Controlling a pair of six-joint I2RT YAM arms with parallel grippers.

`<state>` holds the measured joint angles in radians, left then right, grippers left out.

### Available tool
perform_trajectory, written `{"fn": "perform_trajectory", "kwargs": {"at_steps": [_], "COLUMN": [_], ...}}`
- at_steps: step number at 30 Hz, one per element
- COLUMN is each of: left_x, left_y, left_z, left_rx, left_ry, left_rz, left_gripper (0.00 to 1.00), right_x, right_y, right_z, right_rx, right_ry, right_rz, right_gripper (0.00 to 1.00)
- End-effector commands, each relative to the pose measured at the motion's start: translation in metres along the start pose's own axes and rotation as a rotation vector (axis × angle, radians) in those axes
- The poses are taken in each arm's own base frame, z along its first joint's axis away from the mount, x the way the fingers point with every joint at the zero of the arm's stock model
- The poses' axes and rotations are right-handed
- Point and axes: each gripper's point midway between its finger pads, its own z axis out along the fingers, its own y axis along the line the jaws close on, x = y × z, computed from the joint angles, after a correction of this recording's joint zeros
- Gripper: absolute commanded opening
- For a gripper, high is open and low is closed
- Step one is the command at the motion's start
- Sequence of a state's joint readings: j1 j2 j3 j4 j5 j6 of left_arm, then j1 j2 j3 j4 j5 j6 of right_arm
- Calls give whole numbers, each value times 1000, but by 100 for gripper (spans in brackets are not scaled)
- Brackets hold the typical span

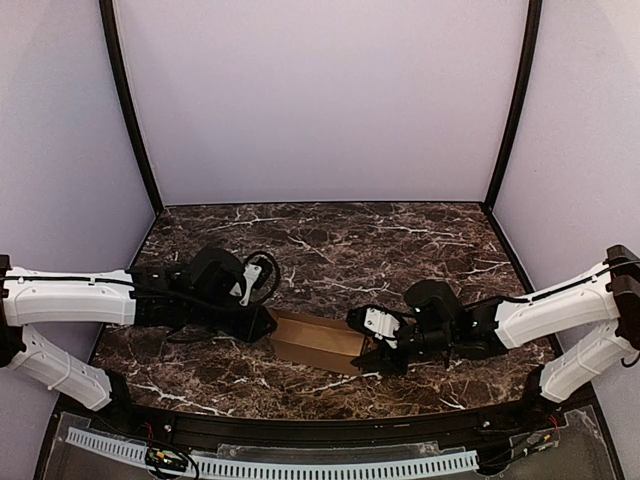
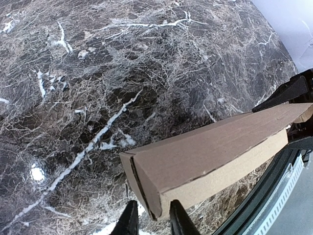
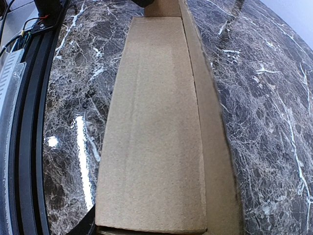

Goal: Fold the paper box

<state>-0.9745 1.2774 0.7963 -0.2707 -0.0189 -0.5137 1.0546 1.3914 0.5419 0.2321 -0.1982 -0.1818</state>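
The paper box (image 1: 318, 340) is near the front edge of the table (image 1: 400, 240), with much free surface behind it. The right gripper (image 1: 372, 352) pinches its right end. The left gripper (image 1: 264, 323) has its fingers (image 2: 177, 220) close together around the left end's corner, but I cannot tell if they press it.
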Motion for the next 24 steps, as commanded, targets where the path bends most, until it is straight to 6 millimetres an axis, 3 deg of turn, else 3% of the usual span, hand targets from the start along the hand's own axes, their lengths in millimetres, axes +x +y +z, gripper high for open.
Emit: {"fn": "perform_trajectory", "kwargs": {"at_steps": [1,16,24], "left_x": [-12,-12,-4], "left_y": [-7,-8,-4], "left_z": [-3,2,6], "left_rx": [15,17,4], "left_ry": [-36,-27,-12], "left_rz": [-3,-3,-12], "left_gripper": [21,3,1], "right_x": [0,4,6], "right_y": [3,3,2], "right_z": [2,2,6], "right_rx": [-2,4,7], "right_ry": [-10,-4,1], "right_rz": [-6,-2,10], "right_gripper": [44,44,45]}}
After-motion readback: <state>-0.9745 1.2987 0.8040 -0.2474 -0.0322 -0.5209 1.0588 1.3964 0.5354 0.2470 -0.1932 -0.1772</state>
